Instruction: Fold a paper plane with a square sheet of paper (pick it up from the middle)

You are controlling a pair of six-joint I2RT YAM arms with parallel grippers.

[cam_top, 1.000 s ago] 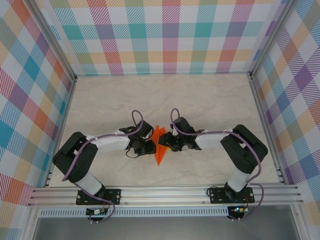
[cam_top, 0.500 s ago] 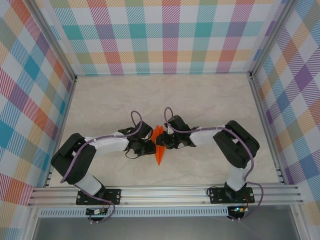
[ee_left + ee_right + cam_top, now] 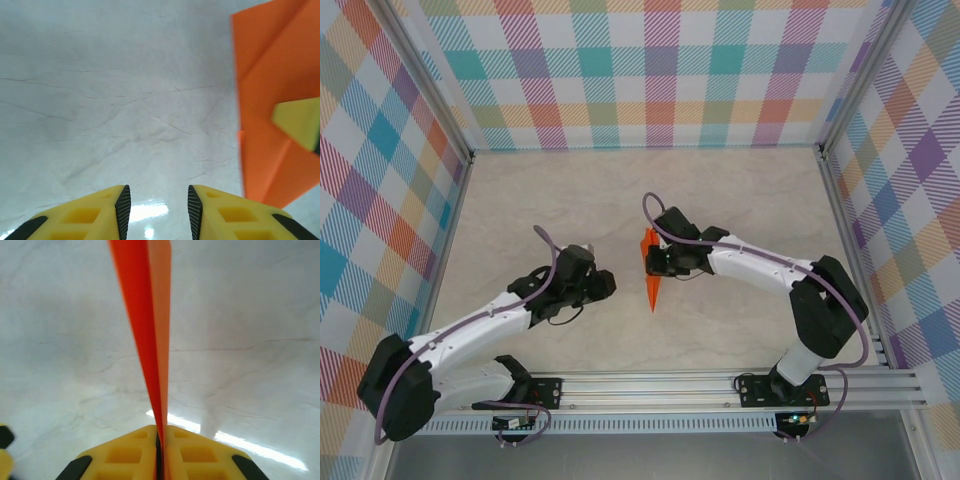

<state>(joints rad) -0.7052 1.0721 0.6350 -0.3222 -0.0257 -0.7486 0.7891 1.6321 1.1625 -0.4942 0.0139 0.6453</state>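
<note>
The square sheet of paper [image 3: 651, 272] is bright orange and folded into a narrow pointed shape, held up off the table near its middle. My right gripper [image 3: 656, 262] is shut on it; in the right wrist view the paper [image 3: 148, 335] runs edge-on straight out from between the closed yellow fingers [image 3: 125, 455]. My left gripper [image 3: 607, 283] stands to the left of the paper, apart from it, open with nothing between its fingers [image 3: 117, 205]. In the left wrist view the paper [image 3: 270, 100] fills the right side, with a yellow finger of the right gripper [image 3: 297, 120] on it.
The pale marble table [image 3: 720, 200] is bounded by plaid walls and aluminium frame posts [image 3: 848, 230]. A rail [image 3: 650, 385] with both arm bases runs along the near edge.
My left gripper has let go of the paper and pulled back to the left. My right gripper has shut on the paper and lifted it, carrying it slightly right and farther from the rail.
</note>
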